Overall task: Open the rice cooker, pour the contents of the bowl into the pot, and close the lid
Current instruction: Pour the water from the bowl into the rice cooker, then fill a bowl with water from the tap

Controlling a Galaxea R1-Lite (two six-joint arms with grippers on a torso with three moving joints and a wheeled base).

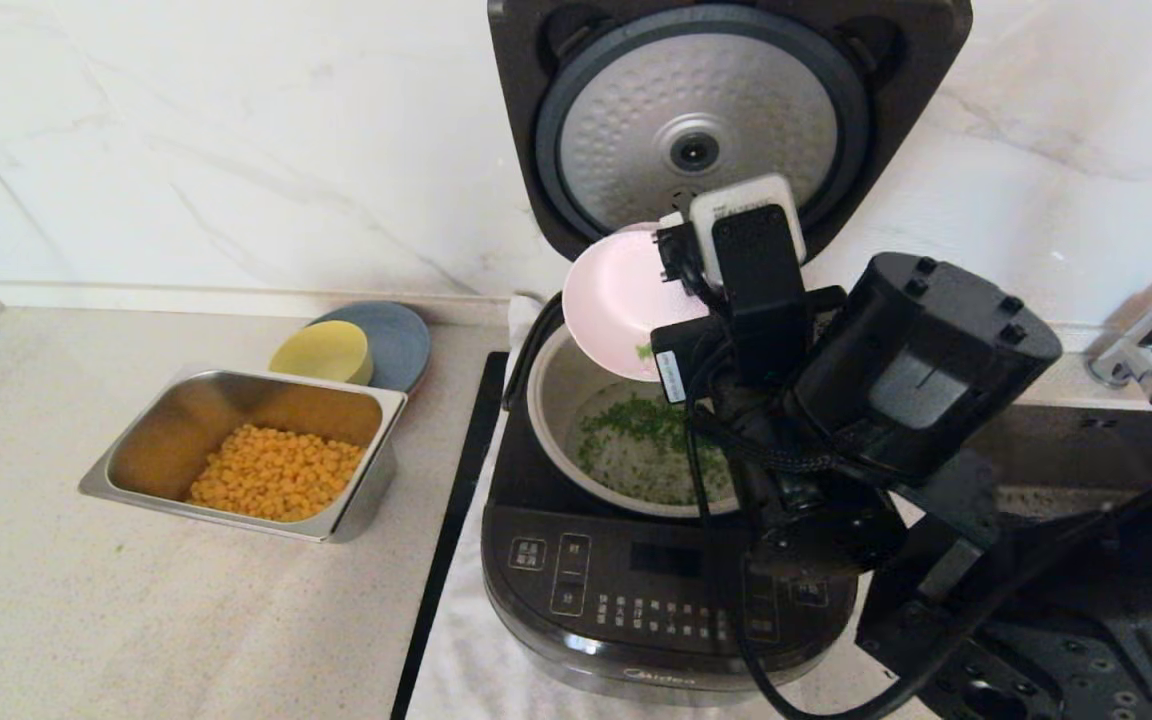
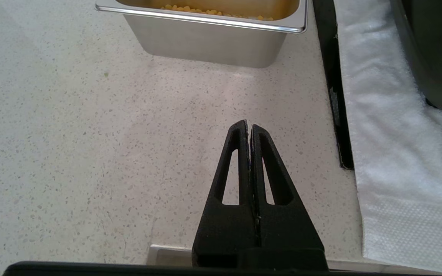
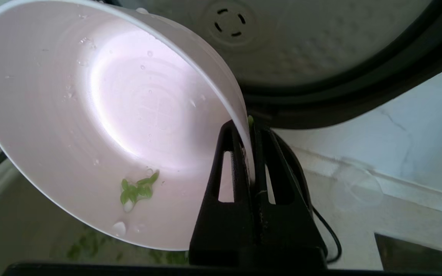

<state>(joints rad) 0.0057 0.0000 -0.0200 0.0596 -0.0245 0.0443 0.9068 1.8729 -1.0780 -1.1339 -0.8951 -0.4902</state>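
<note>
The black rice cooker [image 1: 636, 590] stands open, its lid [image 1: 701, 130] raised upright with the dimpled silver plate facing me. My right gripper [image 3: 248, 126] is shut on the rim of the pale pink bowl [image 1: 621, 300], which hangs steeply tipped over the pot [image 1: 548, 400]. Chopped green contents [image 1: 651, 440] lie spread on the pot's floor. A few green bits [image 3: 136, 189] cling inside the bowl [image 3: 102, 126]. My left gripper [image 2: 248, 126] is shut and empty, low over the counter to the left of the cooker.
A steel tray [image 1: 126, 465] holding yellow corn kernels [image 1: 276, 470] sits left of the cooker, with a yellow bowl [image 1: 321, 352] on a blue-grey plate [image 1: 401, 340] behind it. A white cloth [image 2: 390, 153] lies under the cooker. A faucet [image 1: 1151, 350] is at far right.
</note>
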